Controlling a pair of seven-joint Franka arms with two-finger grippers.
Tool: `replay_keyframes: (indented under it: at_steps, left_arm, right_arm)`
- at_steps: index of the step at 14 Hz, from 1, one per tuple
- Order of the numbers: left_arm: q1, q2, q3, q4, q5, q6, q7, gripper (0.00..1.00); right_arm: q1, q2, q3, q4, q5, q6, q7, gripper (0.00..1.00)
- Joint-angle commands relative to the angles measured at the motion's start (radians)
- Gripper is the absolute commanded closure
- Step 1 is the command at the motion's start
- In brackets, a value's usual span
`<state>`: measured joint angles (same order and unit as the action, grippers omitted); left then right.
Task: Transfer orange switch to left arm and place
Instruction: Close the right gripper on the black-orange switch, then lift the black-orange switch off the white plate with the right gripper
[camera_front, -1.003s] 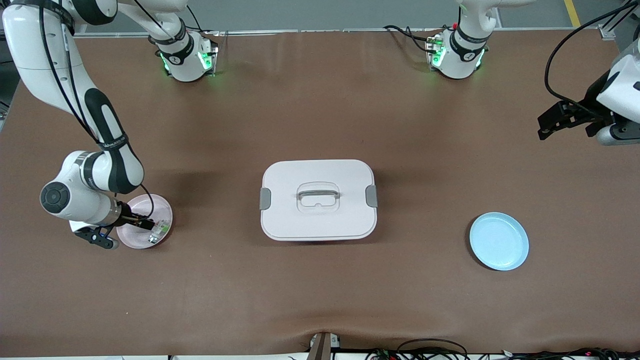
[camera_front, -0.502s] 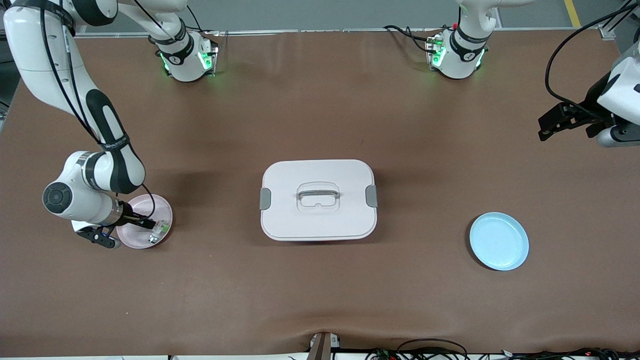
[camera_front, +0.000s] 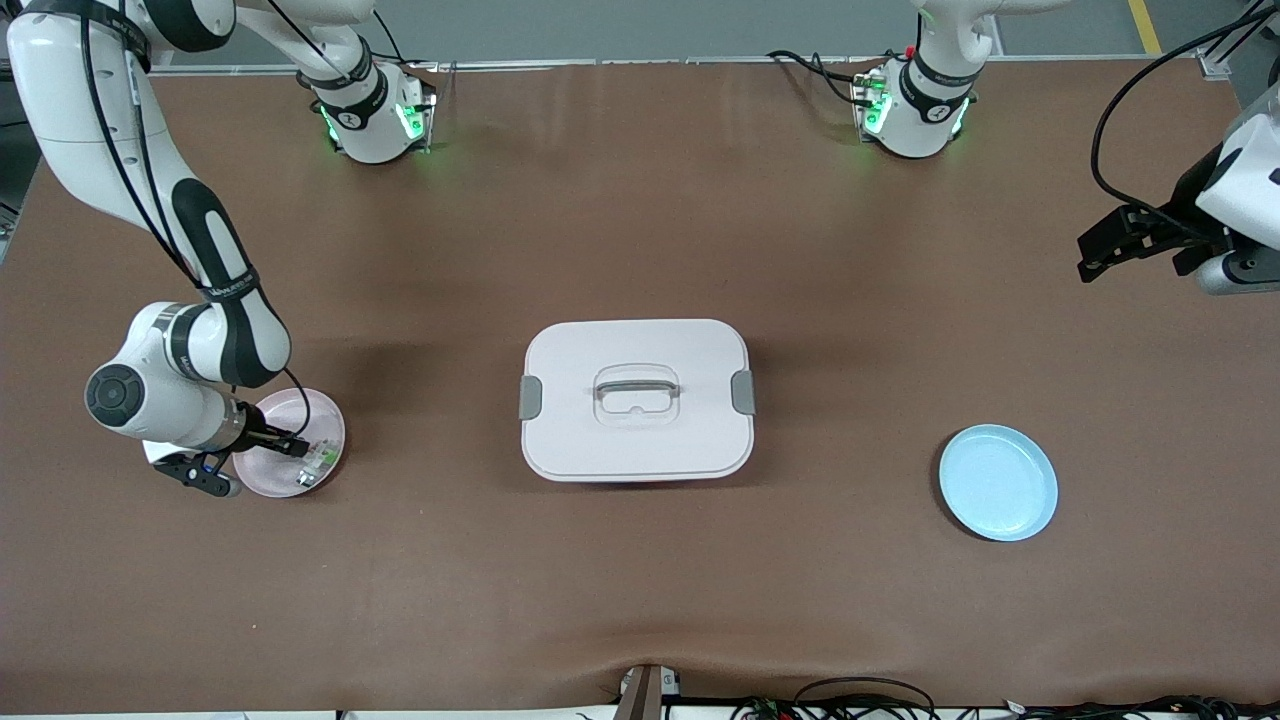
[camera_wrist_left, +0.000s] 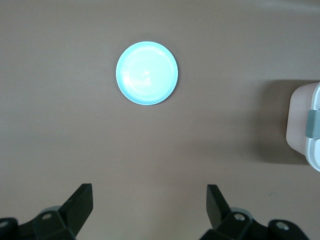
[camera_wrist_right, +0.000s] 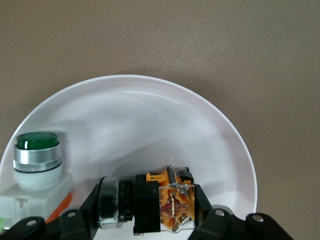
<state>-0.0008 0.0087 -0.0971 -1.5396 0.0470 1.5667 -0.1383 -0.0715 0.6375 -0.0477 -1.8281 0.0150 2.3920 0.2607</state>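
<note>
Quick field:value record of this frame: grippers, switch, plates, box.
right gripper: shut on the orange switch, down in the pink plate
left gripper: open, empty, waiting over bare table at the left arm's end
green switch: on the pink plate beside the orange switch, not gripped
box: lid closed, mid-table between the two plates
blue plate: empty, toward the left arm's end
status: switch gripped, not yet lifted
</note>
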Motion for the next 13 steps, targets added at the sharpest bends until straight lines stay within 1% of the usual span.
replay_keyframes:
  at_steps: [1,5,8,10,13]
  left_arm:
    - [0.004,0.013,0.003,0.030,0.007,-0.014,0.017,0.00]
    - [0.004,0.013,0.004,0.030,0.005,-0.014,0.017,0.00]
    - [0.004,0.013,0.004,0.030,0.005,-0.014,0.017,0.00]
    - [0.004,0.014,0.004,0.029,0.005,-0.014,0.017,0.00]
    - [0.002,0.025,0.004,0.030,0.007,-0.013,0.014,0.00]
  right_arm:
    - [-0.001,-0.027,0.005,-0.008,-0.007,-0.078,-0.008,0.76]
    - [-0.014,-0.087,0.005,-0.005,-0.007,-0.198,-0.012,0.76]
    - [-0.056,-0.127,0.023,0.015,0.002,-0.331,-0.066,0.76]
    - [-0.076,-0.153,0.037,0.027,0.064,-0.390,-0.067,0.76]
    - [-0.068,-0.208,0.037,0.033,0.205,-0.459,-0.055,0.76]
